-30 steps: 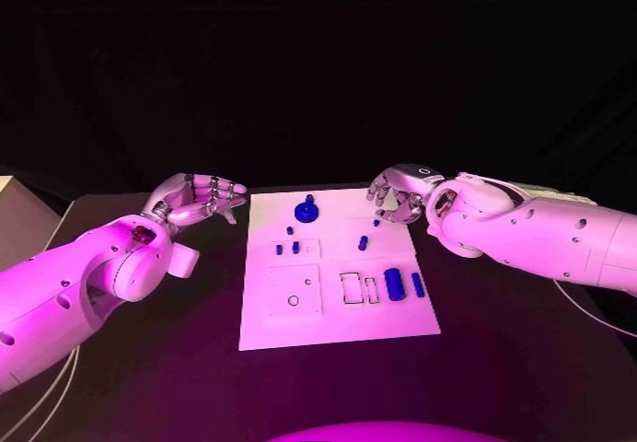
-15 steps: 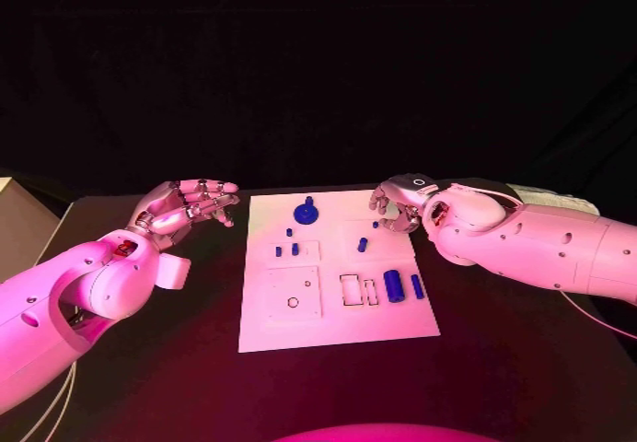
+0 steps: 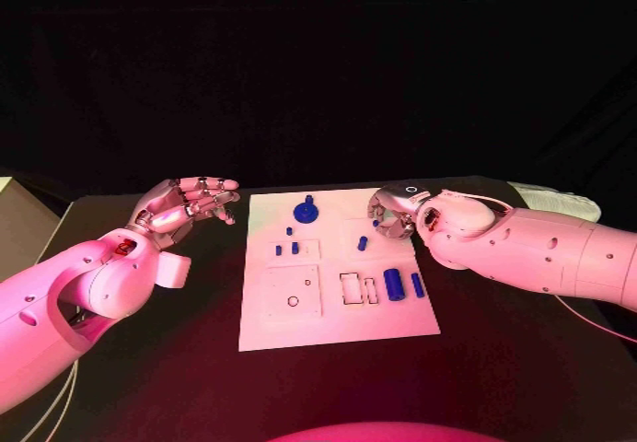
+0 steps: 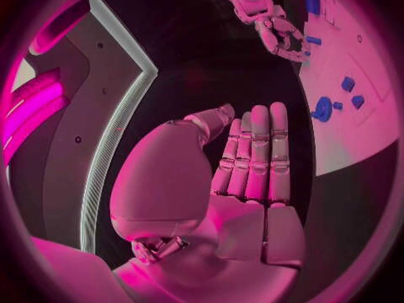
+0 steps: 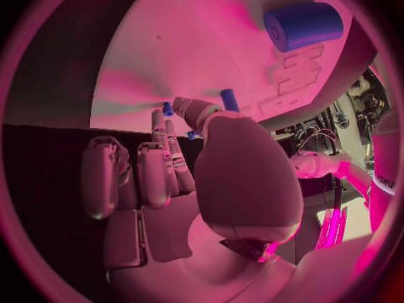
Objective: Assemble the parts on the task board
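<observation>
The white task board lies mid-table. On it are a blue gear-like disc, two short pegs, a peg, a thick cylinder and a slim bar. My right hand hovers low over the board's far right corner, fingers partly curled and holding nothing, fingertips close to a small blue part. In the right wrist view the thumb is beside a peg, with the cylinder beyond. My left hand floats left of the board, palm empty, fingers partly curled.
Rectangular recesses and a square plate with a ring hole mark the board's near half. A beige box stands at the table's left edge. A pale object lies behind my right arm.
My right hand has dropped closer to the board's far right corner. My left hand has risen a little beside the board.
</observation>
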Robot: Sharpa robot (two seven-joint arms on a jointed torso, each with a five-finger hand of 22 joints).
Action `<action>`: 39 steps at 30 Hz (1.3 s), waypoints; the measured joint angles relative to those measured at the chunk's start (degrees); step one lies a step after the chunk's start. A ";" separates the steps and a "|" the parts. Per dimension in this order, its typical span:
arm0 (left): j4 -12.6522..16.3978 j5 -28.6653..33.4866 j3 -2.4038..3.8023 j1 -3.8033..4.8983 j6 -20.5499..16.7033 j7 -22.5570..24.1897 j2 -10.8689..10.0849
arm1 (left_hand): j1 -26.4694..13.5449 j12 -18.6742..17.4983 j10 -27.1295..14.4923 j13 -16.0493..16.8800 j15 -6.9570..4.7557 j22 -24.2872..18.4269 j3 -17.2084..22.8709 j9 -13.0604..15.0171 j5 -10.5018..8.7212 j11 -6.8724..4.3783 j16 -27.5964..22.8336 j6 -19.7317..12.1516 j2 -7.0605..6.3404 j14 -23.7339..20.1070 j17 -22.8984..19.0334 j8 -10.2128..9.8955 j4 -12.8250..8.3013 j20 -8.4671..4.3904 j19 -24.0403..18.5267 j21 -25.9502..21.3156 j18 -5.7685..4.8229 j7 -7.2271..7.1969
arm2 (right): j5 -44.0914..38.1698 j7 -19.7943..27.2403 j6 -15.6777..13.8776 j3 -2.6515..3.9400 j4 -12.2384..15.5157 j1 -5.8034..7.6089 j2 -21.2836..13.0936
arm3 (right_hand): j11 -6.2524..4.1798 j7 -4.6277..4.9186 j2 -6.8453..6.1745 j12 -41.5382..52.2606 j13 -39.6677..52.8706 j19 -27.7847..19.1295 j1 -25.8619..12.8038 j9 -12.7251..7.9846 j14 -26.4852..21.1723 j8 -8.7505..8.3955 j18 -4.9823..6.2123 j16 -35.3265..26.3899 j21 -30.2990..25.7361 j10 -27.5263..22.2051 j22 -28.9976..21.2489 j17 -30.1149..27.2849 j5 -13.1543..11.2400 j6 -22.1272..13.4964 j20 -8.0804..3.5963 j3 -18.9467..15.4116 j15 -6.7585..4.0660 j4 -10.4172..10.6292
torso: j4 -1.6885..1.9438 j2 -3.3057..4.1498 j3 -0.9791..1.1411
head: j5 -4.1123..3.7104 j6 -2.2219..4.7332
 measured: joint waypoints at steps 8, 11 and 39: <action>0.02 0.05 0.01 -0.01 -0.02 0.00 0.00 | 0.00 0.00 -0.21 0.05 0.00 -0.13 0.00 0.00 0.00 0.21 -0.22 0.00 0.00 0.00 0.01 0.00 0.00 -0.21 0.21 0.00 0.00 0.00 | -0.23 -0.05 0.10 -0.01 -0.62 -0.28 0.45 | -0.42 -0.54 0.44 -1.09 -1.58 0.00 -0.44 0.34 0.00 0.26 0.88 -0.22 -0.49 2.57 -0.01 -0.49 -0.82 2.33 0.00 2.60 0.00 -0.87 | -0.03 -0.05 0.01 | 0.03 -0.10; 0.02 0.06 0.02 -0.01 -0.04 0.00 0.00 | 0.00 0.00 -0.21 0.05 0.00 -0.13 0.00 -0.01 0.00 0.21 -0.22 0.00 0.00 0.00 0.01 0.00 0.00 -0.21 0.21 0.00 0.00 0.00 | -0.27 -0.11 0.09 -0.01 -0.79 -0.29 0.61 | -0.65 -0.62 0.78 -1.56 -2.22 0.00 -0.75 0.52 0.00 0.32 0.89 -0.22 -0.50 3.55 -0.01 -0.56 -1.90 3.20 0.00 4.24 0.00 -1.24 | -0.04 -0.05 0.01 | 0.03 -0.10; 0.25 -0.03 0.02 -0.02 -0.15 -0.30 -0.01 | 0.00 0.22 -0.61 0.09 0.00 -0.36 -0.16 -0.02 0.00 0.20 -0.22 -0.20 0.00 0.00 0.02 0.00 -0.16 -0.01 0.41 -0.27 -0.01 0.20 | -1.99 -4.22 -1.13 0.15 -1.51 -1.05 2.24 | -0.89 -0.76 2.76 -4.45 -4.24 0.00 -2.98 2.39 0.00 1.88 0.89 -0.43 -1.17 5.28 -0.03 -0.59 -1.63 5.13 -0.43 5.96 -0.43 -3.45 | -0.06 -0.03 -0.05 | -0.05 -0.61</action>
